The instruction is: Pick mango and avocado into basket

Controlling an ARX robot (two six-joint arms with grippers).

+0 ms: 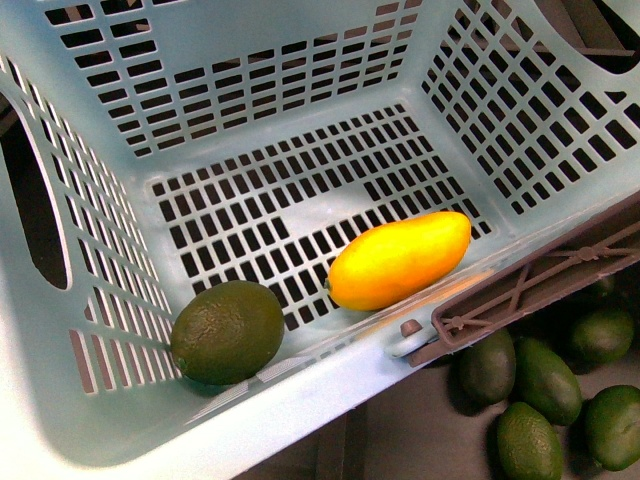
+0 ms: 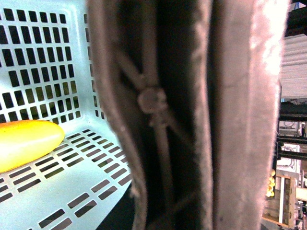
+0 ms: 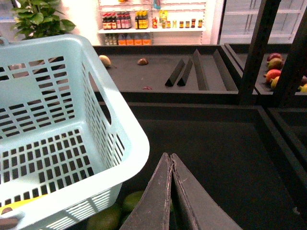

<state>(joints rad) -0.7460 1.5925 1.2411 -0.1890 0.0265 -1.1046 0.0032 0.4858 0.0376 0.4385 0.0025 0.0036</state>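
spare avocados (image 1: 545, 400) beside basket (image 1: 330, 60)

Two dark grey tapered fingers (image 3: 158, 201), flat-faced, pressed along one seam

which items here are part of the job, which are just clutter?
Job:
mango, in the basket
avocado, in the basket

Clutter:
loose avocados outside the basket
fruit in the far bin
shelf bottles
potted plant

We see our right gripper (image 3: 171, 165) with its dark fingers pressed together, holding nothing. Our left gripper does not show; neither arm appears in the front view.
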